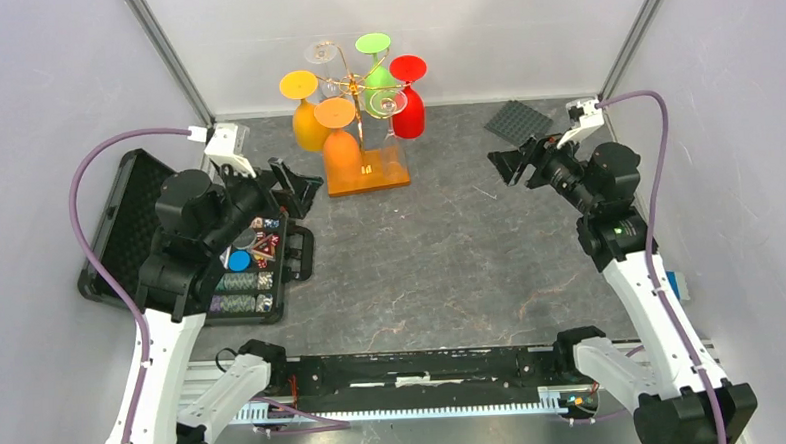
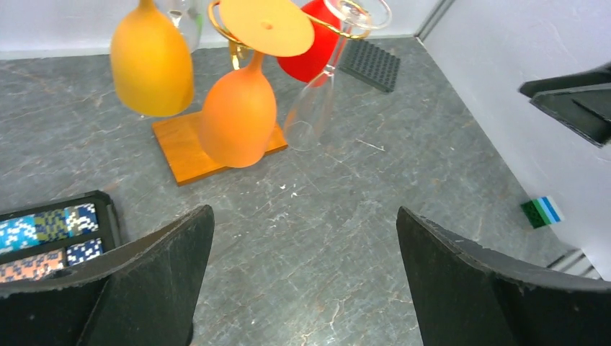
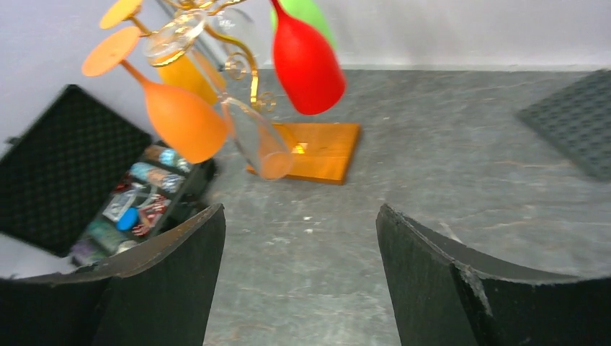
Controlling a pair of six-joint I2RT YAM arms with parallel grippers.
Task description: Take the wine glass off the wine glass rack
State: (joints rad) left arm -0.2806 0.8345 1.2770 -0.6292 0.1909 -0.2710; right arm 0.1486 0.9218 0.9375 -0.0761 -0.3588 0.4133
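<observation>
The wine glass rack [image 1: 355, 89] stands at the back centre, gold scrolled arms on an orange-brown wooden base [image 1: 387, 174]. Several wine glasses hang upside down from it: yellow [image 1: 308, 126], orange [image 1: 341, 149], green [image 1: 378, 78], red [image 1: 409, 106] and two clear ones [image 1: 392, 104]. My left gripper [image 1: 294, 186] is open just left of the base, holding nothing. In its wrist view, the left gripper [image 2: 302, 210] faces the orange glass [image 2: 238, 119] and a clear glass [image 2: 311, 115]. My right gripper [image 1: 512, 163] is open and apart from the rack, at its right. The right gripper [image 3: 301, 207] faces the red glass [image 3: 306, 65].
An open black case [image 1: 129, 224] with poker chips [image 1: 244, 284] lies under the left arm. A dark studded plate [image 1: 518, 121] lies at the back right. A small green-blue block [image 2: 542, 211] sits by the right wall. Grey walls close in three sides.
</observation>
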